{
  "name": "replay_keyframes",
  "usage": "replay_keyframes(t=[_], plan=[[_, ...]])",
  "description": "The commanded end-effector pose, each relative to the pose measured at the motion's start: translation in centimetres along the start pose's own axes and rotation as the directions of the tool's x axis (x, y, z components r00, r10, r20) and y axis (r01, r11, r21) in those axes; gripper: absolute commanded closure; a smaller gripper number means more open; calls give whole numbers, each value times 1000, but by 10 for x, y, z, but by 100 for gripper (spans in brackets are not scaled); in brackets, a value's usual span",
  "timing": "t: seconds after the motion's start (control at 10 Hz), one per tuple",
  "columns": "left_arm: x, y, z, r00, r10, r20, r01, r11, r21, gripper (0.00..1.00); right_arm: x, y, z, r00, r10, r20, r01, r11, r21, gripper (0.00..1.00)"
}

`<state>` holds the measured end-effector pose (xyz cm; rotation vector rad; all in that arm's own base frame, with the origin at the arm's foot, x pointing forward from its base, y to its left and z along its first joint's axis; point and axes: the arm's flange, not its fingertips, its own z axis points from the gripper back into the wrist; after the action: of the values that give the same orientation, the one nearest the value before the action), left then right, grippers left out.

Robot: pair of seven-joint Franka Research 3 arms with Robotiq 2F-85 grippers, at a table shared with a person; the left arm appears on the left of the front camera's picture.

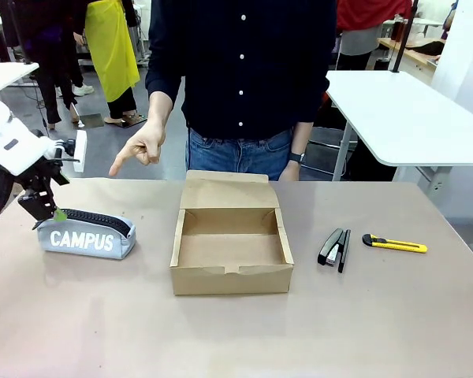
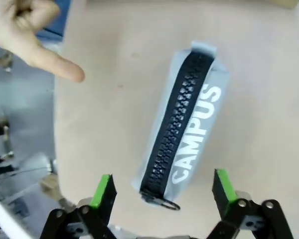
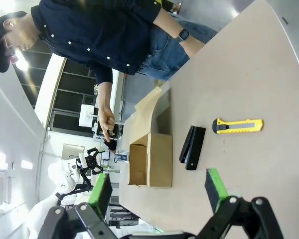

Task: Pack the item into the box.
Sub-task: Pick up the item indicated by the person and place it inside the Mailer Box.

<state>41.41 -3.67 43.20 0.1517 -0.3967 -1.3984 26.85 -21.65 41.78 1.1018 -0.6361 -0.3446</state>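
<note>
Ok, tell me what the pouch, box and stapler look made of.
Pouch: soft light-grey fabric, matte, slightly sagging, with a dark toothed zipper, likely plastic. Box: plain brown cardboard, matte, with folded flaps. Stapler: black, probably plastic over metal; a silvery strip shows.

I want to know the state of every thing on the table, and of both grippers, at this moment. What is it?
pouch: zipped shut, not yet packed.
box: open, flap back, empty.
stapler: closed, lying flat.
utility knife: lying flat, no blade seen out.
left gripper: open, hovering above the pouch's end.
right gripper: open, holding nothing.
person's hand: pointing toward the pouch.
</note>
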Motion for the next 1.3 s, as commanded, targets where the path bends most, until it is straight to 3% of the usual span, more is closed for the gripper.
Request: replay_keyframes(t=[0.0,0.1,0.2,0.5,0.9,1.2], plan=[[-12,10,3,993,119,-15,-119,985,-127,0,4,-1,-1,999,31,16,-31,999,23,0],[-12,10,3,993,119,-15,-119,985,-127,0,4,-1,-1,999,31,16,-31,999,23,0],[-6,1,-2,999,38,-1,-38,998,-42,0,4,-1,-1,999,31,16,-31,999,23,0],[12,3,-31,984,-179,-16,179,982,55,0,4,-1,-1,999,31,16,-31,999,23,0],[12,11,-61,961,-263,-86,257,964,-74,0,4,-1,-1,999,31,16,-31,999,23,0],[11,18,-90,962,-264,-67,252,957,-143,0,4,-1,-1,999,31,16,-31,999,23,0]])
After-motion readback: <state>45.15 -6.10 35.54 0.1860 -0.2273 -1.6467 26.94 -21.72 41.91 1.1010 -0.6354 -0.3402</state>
